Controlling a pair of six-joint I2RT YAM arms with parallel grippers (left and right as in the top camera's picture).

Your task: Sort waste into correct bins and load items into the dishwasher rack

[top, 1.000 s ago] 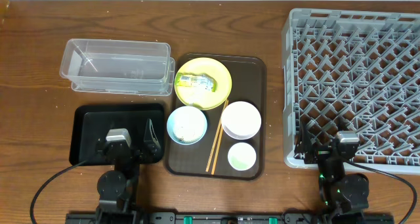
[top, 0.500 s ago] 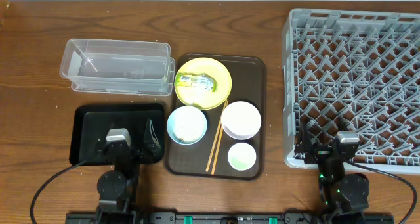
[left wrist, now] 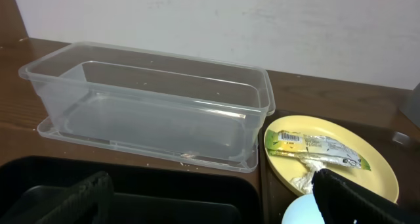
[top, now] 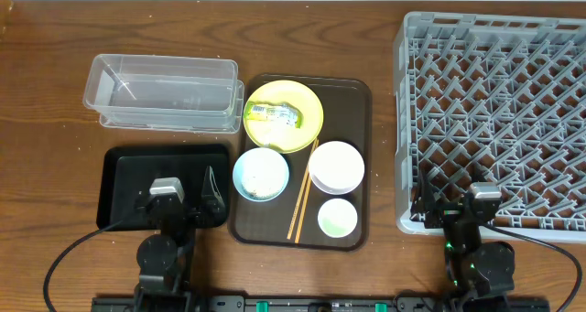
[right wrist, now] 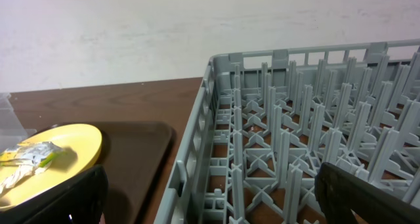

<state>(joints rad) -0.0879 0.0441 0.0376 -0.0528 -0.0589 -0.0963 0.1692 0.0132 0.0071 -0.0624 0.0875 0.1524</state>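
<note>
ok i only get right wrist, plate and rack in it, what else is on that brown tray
observer: a light blue bowl, a white bowl, a small pale cup and two chopsticks, all nearer the arms than the yellow plate.
operator: and the bins
observer: left of the brown tray, the clear tub at the back, the black tray in front of it.
operator: left gripper holding anything
observer: no, the left gripper is open over the black tray, nothing between its fingers.
</note>
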